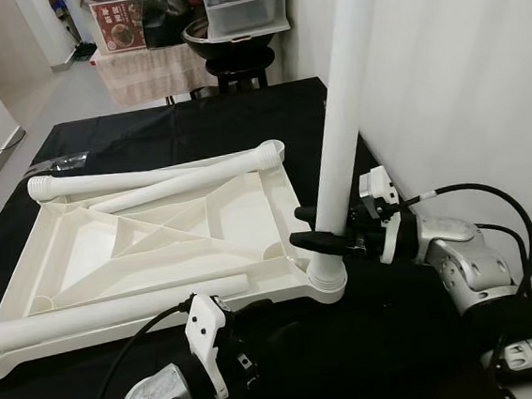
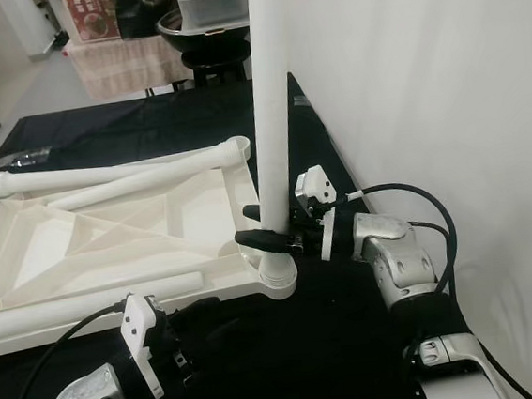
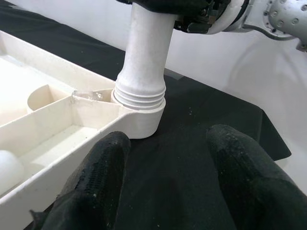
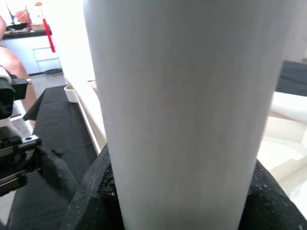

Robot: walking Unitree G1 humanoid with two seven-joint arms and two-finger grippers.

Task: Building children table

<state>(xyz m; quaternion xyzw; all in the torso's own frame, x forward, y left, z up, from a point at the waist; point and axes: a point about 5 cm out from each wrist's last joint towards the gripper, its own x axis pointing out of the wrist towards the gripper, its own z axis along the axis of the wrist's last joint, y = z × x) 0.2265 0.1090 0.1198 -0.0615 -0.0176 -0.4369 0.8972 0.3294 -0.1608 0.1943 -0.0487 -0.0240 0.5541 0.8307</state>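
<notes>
**Upright leg at the corner socket: stiff, light, smooth**

The table top (image 1: 157, 238), a white ribbed plastic panel, lies underside-up on a black cloth (image 1: 193, 122). At its near right corner the socket (image 3: 139, 120) carries an upright leg (image 1: 339, 126), its threaded end seated in the socket with several thread rings showing above the rim. The right hand (image 1: 321, 227) is closed around this leg low down, just above the threads, one black finger on each side. The left hand (image 3: 168, 182) hangs open near the socket, its fingers (image 3: 103, 167) spread apart and holding nothing, close to the near edge of the panel.

Three more legs lie loose: one (image 1: 160, 175) along the far edge, one (image 1: 166, 190) slanting just inside it, and one (image 1: 107, 314) along the near edge.

The leg looks like hollow moulded plastic: rigid and probably light, but long, so it would lever easily if gripped high. Its surface is smooth and round, likely to slip in the fingers while turning. The low hold, close to the threads, seems best for keeping it upright. The panel is also light and may slide on the cloth, so bracing its corner looks wise.
</notes>
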